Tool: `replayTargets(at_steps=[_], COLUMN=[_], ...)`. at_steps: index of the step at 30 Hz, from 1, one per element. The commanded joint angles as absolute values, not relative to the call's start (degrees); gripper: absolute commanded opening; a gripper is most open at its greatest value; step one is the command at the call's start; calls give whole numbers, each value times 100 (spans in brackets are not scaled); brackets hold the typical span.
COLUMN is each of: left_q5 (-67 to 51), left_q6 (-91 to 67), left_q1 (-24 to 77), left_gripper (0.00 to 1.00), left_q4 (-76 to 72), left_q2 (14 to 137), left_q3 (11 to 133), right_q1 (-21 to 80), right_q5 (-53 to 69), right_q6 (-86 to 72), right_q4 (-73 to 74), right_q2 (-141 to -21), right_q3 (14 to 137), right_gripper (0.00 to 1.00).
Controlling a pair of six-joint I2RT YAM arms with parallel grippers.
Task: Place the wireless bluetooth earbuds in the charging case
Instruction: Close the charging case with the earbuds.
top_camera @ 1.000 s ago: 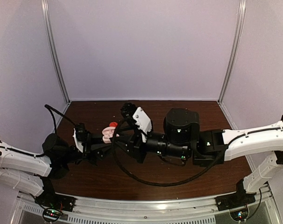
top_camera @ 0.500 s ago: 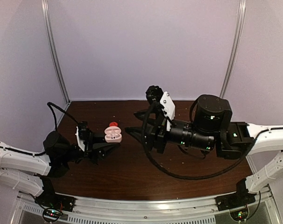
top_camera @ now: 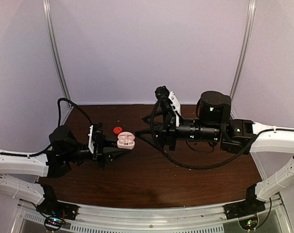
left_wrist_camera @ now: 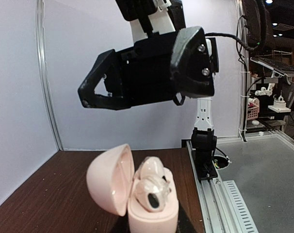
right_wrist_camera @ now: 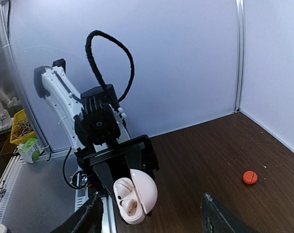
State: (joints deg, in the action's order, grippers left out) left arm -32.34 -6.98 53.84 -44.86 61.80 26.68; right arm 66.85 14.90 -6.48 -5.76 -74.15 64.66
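Left wrist view: charging case (left_wrist_camera: 137, 194) base is cut off by the bottom edge, and the left gripper (top_camera: 120, 149) jaws are hidden under it. Can't tell how deep the earbuds (left_wrist_camera: 152, 190) sit. Right wrist view: right gripper (top_camera: 143, 127) jaws clipped at the bottom edge. Small red thing (top_camera: 117, 129) on the bench (top_camera: 186, 179) is too small to identify from above.

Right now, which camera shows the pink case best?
Left wrist: the pink charging case fills the foreground, lid open, earbuds inside. Right wrist shows it smaller; the top view, only a small pink shape.
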Motion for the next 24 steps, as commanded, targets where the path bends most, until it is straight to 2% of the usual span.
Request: replayTargets(at_steps=[1,7,14,24], left_q5=[-3501,-3555,-3480,-3314], left_q6=[-696,-790,-873,-951], left_q1=[5434,5510,5511,5510], left_gripper=[0,0,0,0], left_q4=[-4698,-4876,-5001,-5054], left_q2=[6151,6322,6389,6403], left_q3=[2613,2654,2654,2647], right_q1=[6675,6671,6671,6689], right_q5=[2722,3049,3148,3279], right_q6=[-851,-854,-857,-756], right_q4=[-452,-411,-498,-578], right_q2=[-7738,-8053,-8068,-8008], right_q3=[6628,6766,6735,6673], right_gripper=[67,63,49,40])
